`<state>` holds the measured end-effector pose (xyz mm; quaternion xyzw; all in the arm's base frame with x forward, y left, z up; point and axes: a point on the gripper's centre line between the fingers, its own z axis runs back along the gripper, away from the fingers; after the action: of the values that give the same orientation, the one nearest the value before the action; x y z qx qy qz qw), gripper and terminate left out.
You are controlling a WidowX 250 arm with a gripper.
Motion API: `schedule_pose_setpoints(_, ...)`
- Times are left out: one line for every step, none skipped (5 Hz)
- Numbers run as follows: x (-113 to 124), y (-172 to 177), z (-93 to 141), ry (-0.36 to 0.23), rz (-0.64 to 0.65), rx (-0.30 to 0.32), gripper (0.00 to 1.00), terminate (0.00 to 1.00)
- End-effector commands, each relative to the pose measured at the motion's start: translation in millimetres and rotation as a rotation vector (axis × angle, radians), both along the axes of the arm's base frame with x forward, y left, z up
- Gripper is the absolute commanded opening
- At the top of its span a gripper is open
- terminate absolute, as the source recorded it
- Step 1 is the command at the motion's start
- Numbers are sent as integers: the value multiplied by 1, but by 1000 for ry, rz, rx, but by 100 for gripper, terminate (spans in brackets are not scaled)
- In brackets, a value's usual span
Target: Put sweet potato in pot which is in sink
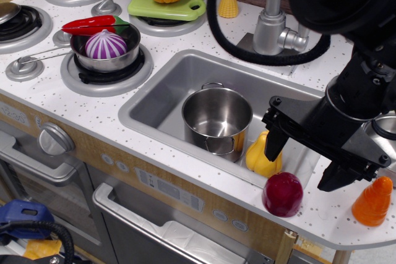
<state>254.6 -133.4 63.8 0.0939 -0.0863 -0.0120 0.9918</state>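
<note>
The sweet potato (283, 193), a glossy dark red dome, sits on the white countertop at the front right, just outside the sink (167, 91). The steel pot (216, 119) stands upright and empty in the sink, left of the sweet potato. My gripper (301, 162) is open, its two black fingers pointing down, one finger (275, 143) over the sink's right end and the other (334, 176) over the counter. It hovers just above and slightly behind the sweet potato, holding nothing.
A yellow squash toy (261, 156) leans in the sink beside the pot. An orange carrot toy (373, 201) stands on the counter at right. The faucet (270, 26) rises behind the sink. A pan with a purple onion (106, 44) and a red pepper sits on the stove.
</note>
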Motion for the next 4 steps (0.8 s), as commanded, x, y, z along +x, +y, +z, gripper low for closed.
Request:
schedule_pose_setpoints(0,0,0,0,0,0,100,0)
schedule_pose_setpoints(4,4,-7,-26,-20,-39,100,0)
schedule_pose_setpoints(5,3,-11,-43,-27,-45,100,0)
schedule_pose_setpoints(7,4,-18,-66,-32,-69,100,0)
